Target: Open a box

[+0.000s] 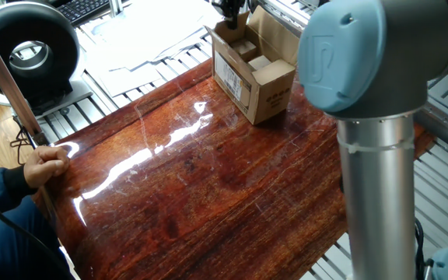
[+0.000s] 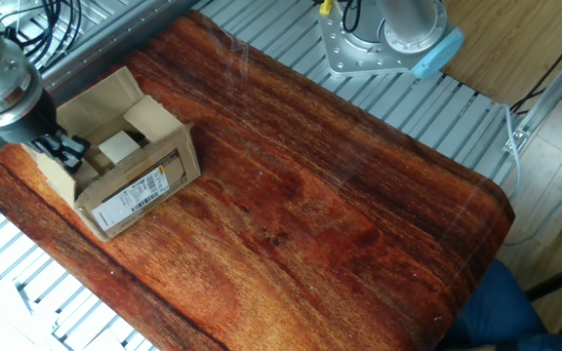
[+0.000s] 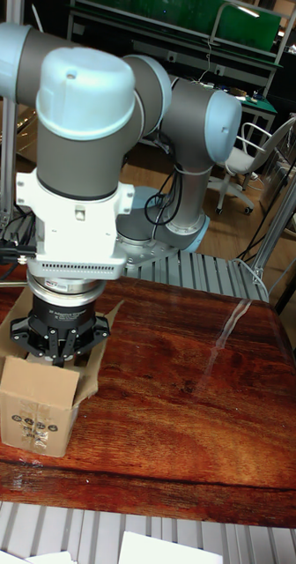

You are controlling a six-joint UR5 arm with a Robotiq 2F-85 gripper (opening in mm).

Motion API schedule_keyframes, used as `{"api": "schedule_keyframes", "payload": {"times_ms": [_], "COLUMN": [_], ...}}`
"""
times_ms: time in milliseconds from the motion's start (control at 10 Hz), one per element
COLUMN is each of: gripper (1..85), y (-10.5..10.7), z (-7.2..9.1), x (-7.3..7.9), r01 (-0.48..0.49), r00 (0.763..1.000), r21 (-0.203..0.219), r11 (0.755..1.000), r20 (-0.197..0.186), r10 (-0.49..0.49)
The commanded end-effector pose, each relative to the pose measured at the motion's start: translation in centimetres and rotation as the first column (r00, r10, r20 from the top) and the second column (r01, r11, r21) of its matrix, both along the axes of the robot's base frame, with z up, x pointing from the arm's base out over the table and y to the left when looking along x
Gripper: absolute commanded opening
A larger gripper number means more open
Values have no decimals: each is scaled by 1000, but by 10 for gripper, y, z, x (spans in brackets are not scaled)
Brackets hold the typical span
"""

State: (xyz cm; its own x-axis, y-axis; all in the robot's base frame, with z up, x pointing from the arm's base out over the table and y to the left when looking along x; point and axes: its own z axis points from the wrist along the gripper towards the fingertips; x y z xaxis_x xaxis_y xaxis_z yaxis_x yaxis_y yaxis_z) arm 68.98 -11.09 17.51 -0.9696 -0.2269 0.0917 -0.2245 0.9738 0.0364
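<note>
The box [image 1: 274,85] is a small brown carton at the far end of the wooden table, with a white label on one side and dark printing on another. Its top flaps stand spread and a pale item lies inside. In the other fixed view my gripper [image 2: 63,148] is at the left rim of the box [image 2: 154,171], its dark fingers close together against the left flap. The tall fixed view shows the gripper [image 3: 60,357] pointing down just behind the near wall of the box [image 3: 38,419]. In one fixed view the gripper [image 1: 230,9] is mostly cut off.
A person's hand [image 1: 47,165] rests at the table's left edge. A black round device [image 1: 29,47], papers and a keyboard lie beyond the table. My arm's blue-capped joint [image 1: 364,54] blocks the right side. The robot base [image 2: 379,39] stands past the far edge.
</note>
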Motion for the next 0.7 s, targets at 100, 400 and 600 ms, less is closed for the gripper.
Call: {"api": "schedule_keyframes", "payload": {"times_ms": [100,400,600], "gripper": [10,10,10], "y": [1,-6,-5], "z": [14,5,-2], "x": [14,24,29], "r01": [-19,-35,-38], "r00": [1000,999,999], "r21": [9,6,6], "r11": [1000,999,999], "r20": [2,7,13], "r10": [19,35,38]}}
